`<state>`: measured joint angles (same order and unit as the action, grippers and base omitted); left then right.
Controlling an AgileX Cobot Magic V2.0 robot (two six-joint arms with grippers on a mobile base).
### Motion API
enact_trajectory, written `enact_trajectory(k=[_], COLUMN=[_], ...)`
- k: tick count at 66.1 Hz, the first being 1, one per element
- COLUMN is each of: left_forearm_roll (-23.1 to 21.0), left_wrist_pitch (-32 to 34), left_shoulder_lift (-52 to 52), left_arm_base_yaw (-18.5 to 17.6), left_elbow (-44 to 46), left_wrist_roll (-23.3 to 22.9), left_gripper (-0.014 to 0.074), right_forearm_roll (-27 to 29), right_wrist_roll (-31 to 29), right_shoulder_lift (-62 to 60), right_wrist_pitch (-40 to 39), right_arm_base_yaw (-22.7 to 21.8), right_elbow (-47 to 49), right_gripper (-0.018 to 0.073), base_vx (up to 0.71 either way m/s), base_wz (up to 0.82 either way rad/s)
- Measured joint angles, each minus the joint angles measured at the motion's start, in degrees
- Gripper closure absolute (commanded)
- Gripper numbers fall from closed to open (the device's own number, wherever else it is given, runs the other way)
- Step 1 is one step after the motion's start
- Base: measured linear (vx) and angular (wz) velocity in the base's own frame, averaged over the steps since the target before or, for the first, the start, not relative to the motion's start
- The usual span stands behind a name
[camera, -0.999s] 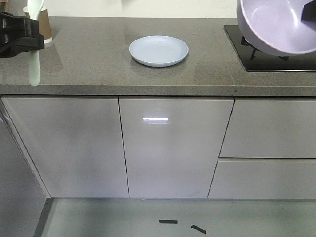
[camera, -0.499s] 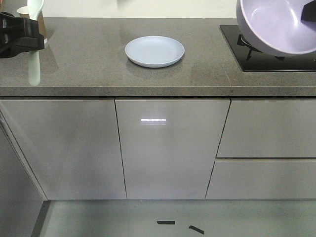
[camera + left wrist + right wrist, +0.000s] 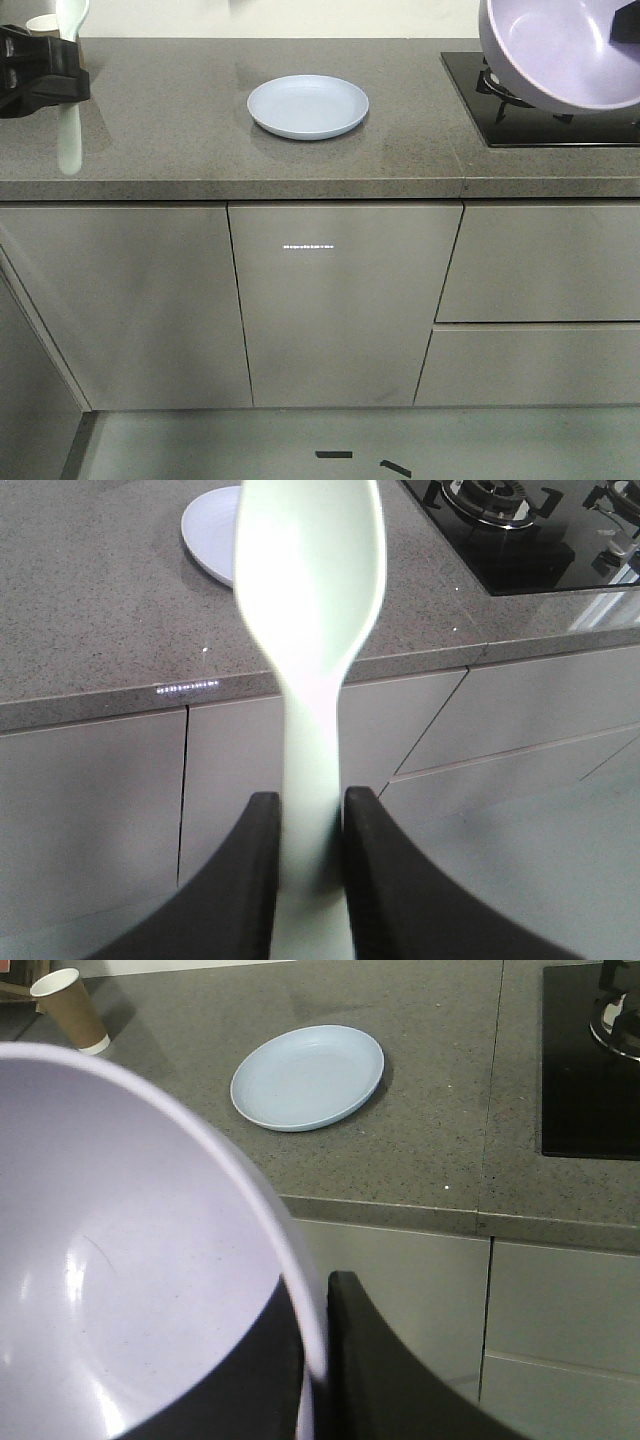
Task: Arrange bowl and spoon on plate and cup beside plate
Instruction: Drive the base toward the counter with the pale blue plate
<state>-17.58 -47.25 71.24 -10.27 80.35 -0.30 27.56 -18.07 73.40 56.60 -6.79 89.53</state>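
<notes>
**A:** Green spoon [image 3: 312, 600] first. Where was it?

**B:** In the left jaws. They were closed on its handle, and it stood upright with the scoop end on top, held in the air at the left of the front view.

**A:** And the bowl [image 3: 120, 1250]?

**B:** Up in the air at the right, tilted so its opening faced the front camera. The right jaws were closed on its rim, one jaw inside the bowl and one outside. From the front it overlapped the hob [image 3: 520, 128].

**A:** Where did the plate [image 3: 308, 106] sit?

**B:** Flat on the grey worktop [image 3: 180, 130], about midway along it and to the left of the hob. It touched neither the spoon nor the bowl.

**A:** The cup [image 3: 70, 1010]?

**B:** Upright at the back left of the worktop, well apart from the plate. From the front its white rim and some of its brown side showed, behind the left arm.
</notes>
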Motion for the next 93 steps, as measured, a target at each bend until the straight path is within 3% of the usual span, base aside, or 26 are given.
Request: enact_trajectory(k=[93], left_forearm_roll=[0.0], left_wrist_pitch=[0.0], left_shoulder_lift=[0.0], left_arm_base_yaw=[0.0], left_elbow=[0.0], left_wrist_roll=[0.0], left_gripper=[0.0603], right_forearm_roll=[-0.1], right_wrist_roll=[0.0], right_shoulder_lift=[0.0], right_wrist_pitch=[0.0], right_arm_base_yaw=[0.0], right_elbow=[0.0], right_gripper=[0.0569], base_vx=[0.05], base_wz=[0.01])
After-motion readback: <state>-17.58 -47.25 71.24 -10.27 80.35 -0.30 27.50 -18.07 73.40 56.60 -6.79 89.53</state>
